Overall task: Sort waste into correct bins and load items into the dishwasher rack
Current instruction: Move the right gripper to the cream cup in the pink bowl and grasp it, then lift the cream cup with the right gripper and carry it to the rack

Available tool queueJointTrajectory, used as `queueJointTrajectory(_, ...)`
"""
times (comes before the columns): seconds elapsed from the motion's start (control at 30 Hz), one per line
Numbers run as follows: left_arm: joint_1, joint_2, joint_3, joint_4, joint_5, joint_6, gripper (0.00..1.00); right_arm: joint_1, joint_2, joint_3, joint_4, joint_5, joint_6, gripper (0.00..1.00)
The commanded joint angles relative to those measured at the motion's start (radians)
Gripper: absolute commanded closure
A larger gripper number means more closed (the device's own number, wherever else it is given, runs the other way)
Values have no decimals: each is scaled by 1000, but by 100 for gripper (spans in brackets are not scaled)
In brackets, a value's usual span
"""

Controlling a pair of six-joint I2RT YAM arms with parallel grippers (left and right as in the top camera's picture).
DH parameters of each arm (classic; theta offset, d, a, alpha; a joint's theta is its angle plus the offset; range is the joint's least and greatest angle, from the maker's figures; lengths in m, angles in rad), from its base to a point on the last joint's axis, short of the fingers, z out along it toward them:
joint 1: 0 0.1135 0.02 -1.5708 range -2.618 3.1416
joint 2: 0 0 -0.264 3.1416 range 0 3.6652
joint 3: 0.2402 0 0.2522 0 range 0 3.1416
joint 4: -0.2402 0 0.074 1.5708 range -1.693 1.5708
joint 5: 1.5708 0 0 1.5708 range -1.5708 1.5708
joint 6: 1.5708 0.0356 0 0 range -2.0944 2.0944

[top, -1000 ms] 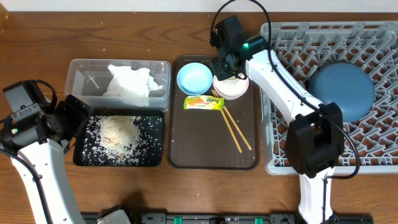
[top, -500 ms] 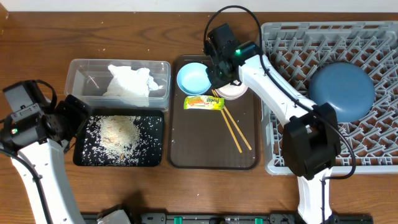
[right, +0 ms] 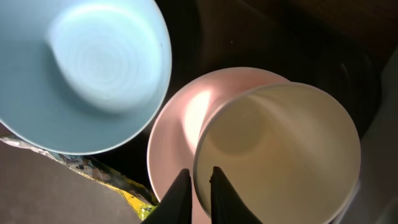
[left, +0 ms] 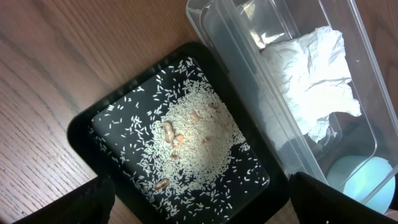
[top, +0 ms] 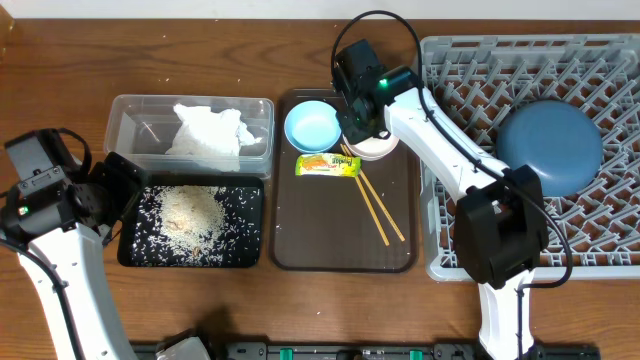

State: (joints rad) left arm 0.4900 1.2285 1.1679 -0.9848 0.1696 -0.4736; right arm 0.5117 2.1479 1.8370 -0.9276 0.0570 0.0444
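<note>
In the right wrist view my right gripper is shut on the near rim of the small cream cup. The cup stands inside the white bowl, beside the light-blue bowl. The yellow-green wrapper and the chopsticks lie on the brown tray. A crumpled napkin sits in the clear tub, and rice covers the black tray. My left gripper hangs open above the black tray's left end. The dark-blue plate stands in the grey rack.
The rack fills the right side of the table, right next to the brown tray. The tub and the black tray sit one behind the other left of the brown tray. Bare wooden table lies at the far left and along the back.
My right gripper has shifted a little toward me over the white bowl and closed on the cup's rim. The left arm has not moved.
</note>
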Motion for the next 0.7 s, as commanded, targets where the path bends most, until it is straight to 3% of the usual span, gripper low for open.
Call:
queueJointTrajectory(0.0,4,0,18,-2,-6,5,8,6,12,-6,-6,14,-1,88)
queueJointTrajectory(0.5,4,0,18,-2,-6,5,8,7,12,-6,-31,14,-1,92)
queueJointTrajectory(0.67,4,0,18,-2,-6,5,8,6,12,-6,-27,14,-1,99)
